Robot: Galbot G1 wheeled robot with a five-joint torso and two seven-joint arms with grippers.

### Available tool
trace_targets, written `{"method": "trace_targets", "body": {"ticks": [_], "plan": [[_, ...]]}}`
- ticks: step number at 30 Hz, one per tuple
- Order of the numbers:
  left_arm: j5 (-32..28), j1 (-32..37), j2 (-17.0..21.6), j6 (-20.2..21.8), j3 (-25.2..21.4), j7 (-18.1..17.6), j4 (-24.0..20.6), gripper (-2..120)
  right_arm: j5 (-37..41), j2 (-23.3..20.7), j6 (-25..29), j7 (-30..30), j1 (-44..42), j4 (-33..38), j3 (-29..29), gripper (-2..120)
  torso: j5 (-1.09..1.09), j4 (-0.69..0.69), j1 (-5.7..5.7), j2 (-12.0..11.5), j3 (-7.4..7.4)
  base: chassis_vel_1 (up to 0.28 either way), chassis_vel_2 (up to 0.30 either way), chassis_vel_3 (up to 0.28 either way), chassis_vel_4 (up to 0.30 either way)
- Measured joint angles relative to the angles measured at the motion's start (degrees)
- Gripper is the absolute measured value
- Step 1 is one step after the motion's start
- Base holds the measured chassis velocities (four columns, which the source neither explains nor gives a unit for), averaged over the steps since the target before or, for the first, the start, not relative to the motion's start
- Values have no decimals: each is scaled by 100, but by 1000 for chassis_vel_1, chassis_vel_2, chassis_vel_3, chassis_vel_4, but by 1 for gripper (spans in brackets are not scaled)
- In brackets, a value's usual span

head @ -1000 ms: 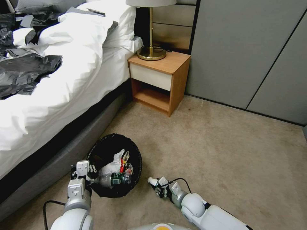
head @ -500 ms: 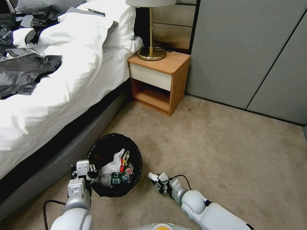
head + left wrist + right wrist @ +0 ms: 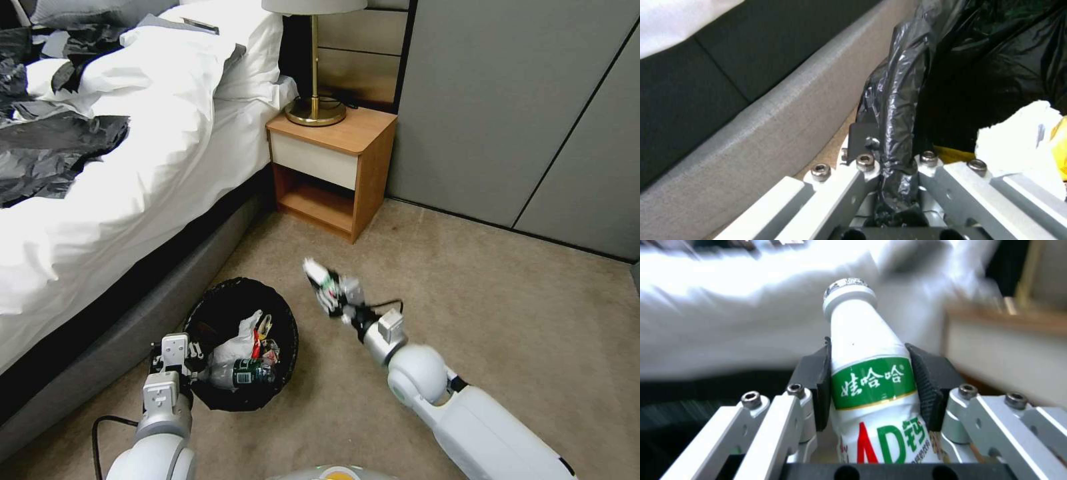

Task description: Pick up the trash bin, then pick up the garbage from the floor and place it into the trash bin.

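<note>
The right tool [image 3: 325,285] has risen from low over the beige carpet [image 3: 467,300], where it sat just beside the bin half a second ago, and now hangs in the air above and to the right of the bin's rim, tilted up toward the bed. Its pads [image 3: 922,386] are clamped on a small white plastic bottle with a green label band and red and green lettering [image 3: 869,386], cap pointing away from the wrist; the motion smear in the right wrist view suggests the arm is mid-swing.

The small round trash bin lined with a black plastic bag [image 3: 207,313] has not moved. It stands on the carpet against the grey upholstered bed base [image 3: 751,133], with the left tool [image 3: 175,363] at its near rim. In the left wrist view that tool's fingers [image 3: 862,133] are pinched narrow on the folded bag and rim, 1 finger outside and 1 inside.

Inside the bin lie crumpled white tissue paper [image 3: 233,347], a clear bottle with a dark green label [image 3: 243,373] and red and yellow wrapper scraps [image 3: 261,333].

By my reading, the lift means this bottle is off the floor and on its way over the opening; no other litter shows on the visible carpet, so this may be among the last pieces.
</note>
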Motion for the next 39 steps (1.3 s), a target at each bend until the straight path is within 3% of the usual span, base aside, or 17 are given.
{"method": "trace_targets", "body": {"ticks": [2, 6, 11, 21, 28, 39], "plan": [[33, 23, 9, 0, 48, 1, 19, 0, -50, 38, 271, -438, 2, 552, 75, 36, 0, 0, 0, 0, 0, 0, 0, 0, 0], [76, 19, 0, 1, 102, 3, 21, 0, -16, -66, 355, -599, 92, 1049, -260, 36, -1, 0, 0, 0, 0, 0, 0, 0, 0], [109, 33, -16, 4, 131, 6, 16, 0, -298, -29, 169, -467, 330, 737, -788, 36, 0, 0, 0, 0, 0, 0, 0, 0, 0], [149, 27, -59, 8, 195, 8, -4, 0, -4, 243, -113, -115, 758, 66, -1722, 36, 0, 1, 0, 0, 0, 0, 0, 0, 0], [150, 28, -63, 8, 196, 9, -26, 0, -43, 320, -102, -116, 757, -224, -1805, 36, 0, 0, 0, 0, 0, 0, 0, 0, 0], [153, -24, -74, 24, 212, 11, -27, 0, -188, 290, -161, -137, 569, -234, -1827, 74, 0, 0, 0, 0, 0, 0, 0, 0, 0]]}}
